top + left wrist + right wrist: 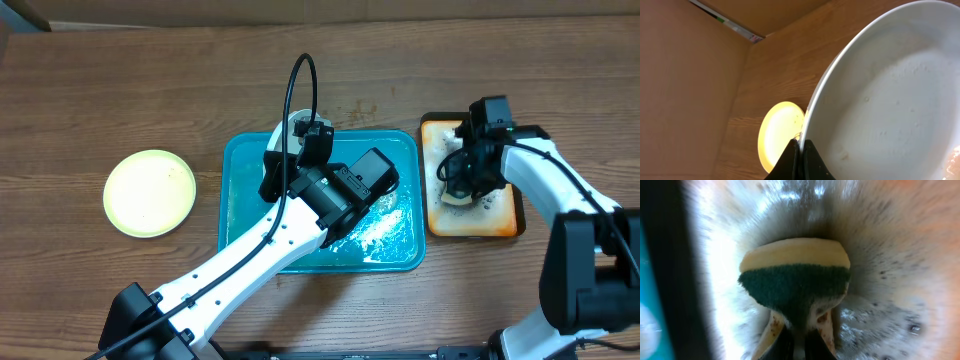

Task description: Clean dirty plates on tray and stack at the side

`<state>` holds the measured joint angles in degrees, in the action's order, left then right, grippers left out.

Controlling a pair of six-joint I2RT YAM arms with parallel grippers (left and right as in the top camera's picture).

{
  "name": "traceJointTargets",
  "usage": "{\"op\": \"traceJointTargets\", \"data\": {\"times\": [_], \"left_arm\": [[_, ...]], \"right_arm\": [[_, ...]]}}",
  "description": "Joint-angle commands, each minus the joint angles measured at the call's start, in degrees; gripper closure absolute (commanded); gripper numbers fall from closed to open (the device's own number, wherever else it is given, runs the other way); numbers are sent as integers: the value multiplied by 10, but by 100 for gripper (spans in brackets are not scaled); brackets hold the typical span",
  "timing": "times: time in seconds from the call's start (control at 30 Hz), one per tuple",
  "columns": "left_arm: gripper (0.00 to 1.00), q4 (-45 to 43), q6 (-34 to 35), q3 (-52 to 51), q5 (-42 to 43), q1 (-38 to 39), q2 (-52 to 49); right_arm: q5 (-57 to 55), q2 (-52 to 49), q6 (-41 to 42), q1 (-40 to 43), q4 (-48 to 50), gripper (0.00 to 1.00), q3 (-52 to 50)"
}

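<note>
My left gripper (801, 150) is shut on the rim of a white plate (890, 100), which is held tilted on edge over the back of the teal tray (240, 195). The plate's face looks wet and mostly white. In the overhead view only a sliver of this plate (283, 133) shows behind the left wrist. A pale yellow-green plate (150, 192) lies flat on the table left of the tray, also visible past the held rim as the yellow plate (780, 132). My right gripper (799, 342) is shut on a yellow and green sponge (795, 275), pressed down in foam.
The small orange black-rimmed tray (505, 215) stands right of the teal tray and holds soapy foam (900, 280); the right gripper (462, 185) is over it. Suds and water lie on the teal tray's floor (385, 230). Cardboard (685, 75) borders the table's far left.
</note>
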<state>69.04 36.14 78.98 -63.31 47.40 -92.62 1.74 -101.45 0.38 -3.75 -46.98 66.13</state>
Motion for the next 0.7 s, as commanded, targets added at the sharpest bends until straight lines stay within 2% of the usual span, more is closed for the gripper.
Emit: {"op": "traceJointTargets", "data": {"times": [0.0, 0.23, 0.67], "left_arm": [[96, 0, 20, 8, -11, 3, 12], [96, 0, 20, 8, -11, 3, 12], [96, 0, 20, 8, -12, 3, 12]], "right_arm": [[9, 65, -2, 3, -3, 96, 35], [7, 63, -2, 5, -6, 96, 8], [7, -10, -2, 5, 96, 96, -89]]}}
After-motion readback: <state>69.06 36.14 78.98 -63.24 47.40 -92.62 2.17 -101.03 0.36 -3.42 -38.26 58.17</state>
